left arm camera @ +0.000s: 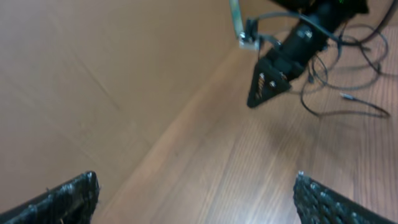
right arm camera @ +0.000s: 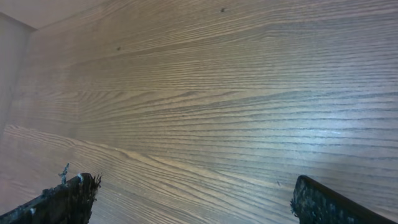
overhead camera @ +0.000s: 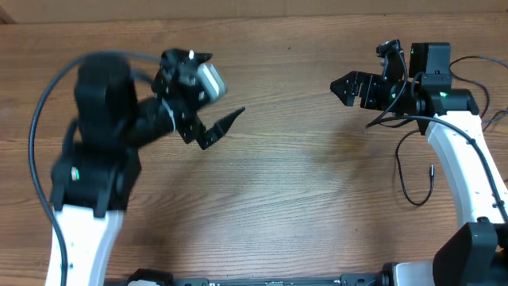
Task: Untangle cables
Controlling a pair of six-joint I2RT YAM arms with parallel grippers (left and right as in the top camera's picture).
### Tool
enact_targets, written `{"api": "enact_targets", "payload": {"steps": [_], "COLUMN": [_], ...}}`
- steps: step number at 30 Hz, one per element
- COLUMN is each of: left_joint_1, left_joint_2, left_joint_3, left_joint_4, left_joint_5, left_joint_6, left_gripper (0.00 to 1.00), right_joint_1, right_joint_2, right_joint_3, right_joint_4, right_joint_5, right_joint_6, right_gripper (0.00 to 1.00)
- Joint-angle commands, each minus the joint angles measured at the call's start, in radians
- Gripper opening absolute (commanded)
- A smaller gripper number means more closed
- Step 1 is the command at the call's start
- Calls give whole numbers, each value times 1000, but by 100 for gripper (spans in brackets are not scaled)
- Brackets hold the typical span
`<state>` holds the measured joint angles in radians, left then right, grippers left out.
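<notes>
The cables are thin black cords lying at the right of the table. One strand (overhead camera: 402, 176) loops down beside the right arm and ends in a small plug (overhead camera: 431, 169). In the left wrist view the cables (left arm camera: 339, 112) sprawl behind the right arm. My left gripper (overhead camera: 223, 90) hovers over the left-middle of the table, open and empty, far from the cords. Its fingers (left arm camera: 65, 198) frame bare wood. My right gripper (overhead camera: 355, 68) is open too, left of the cords, with only wood between its fingers (right arm camera: 329, 202).
The wooden table (overhead camera: 302, 191) runs the whole width. A light brown wall (left arm camera: 81, 74) stands along its far edge. The white right arm base (overhead camera: 468, 175) stands next to the looped strand. Thicker black arm wiring (overhead camera: 40, 119) arcs over the left arm.
</notes>
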<state>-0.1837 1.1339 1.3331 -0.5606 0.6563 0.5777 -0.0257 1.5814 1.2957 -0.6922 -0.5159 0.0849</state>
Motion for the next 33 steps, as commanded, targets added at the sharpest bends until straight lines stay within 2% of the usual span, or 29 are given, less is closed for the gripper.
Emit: {"api": "enact_targets", "payload": {"steps": [1, 4, 8, 14, 20, 29, 33], "left_joint_1": [-8, -8, -6, -6, -5, -5, 2], "left_joint_2": [-143, -245, -424, -589, -714, -824, -843], "left_joint_3": [-189, -343, -645, -950, -1135, -1267, -1288], "left_joint_4": [127, 290, 615, 900, 961, 988, 988], "left_joint_5": [17, 17, 8, -35, -88, -368, -468], "left_joint_6": [30, 29, 29, 28, -1, -377, -493], "left_gripper": [100, 100, 100, 100, 100, 100, 99], "right_joint_1": [-2, -2, -2, -2, -2, -2, -2], "right_joint_2": [-1, -1, -1, -1, -1, -1, -1], "right_joint_3": [6, 6, 6, 6, 6, 6, 6], "right_joint_4": [5, 5, 5, 5, 5, 5, 5], "right_joint_5": [8, 8, 7, 8, 8, 8, 8], "right_joint_6": [-8, -8, -8, -8, -8, -8, -8], "right_gripper": [100, 100, 100, 100, 100, 100, 100]}}
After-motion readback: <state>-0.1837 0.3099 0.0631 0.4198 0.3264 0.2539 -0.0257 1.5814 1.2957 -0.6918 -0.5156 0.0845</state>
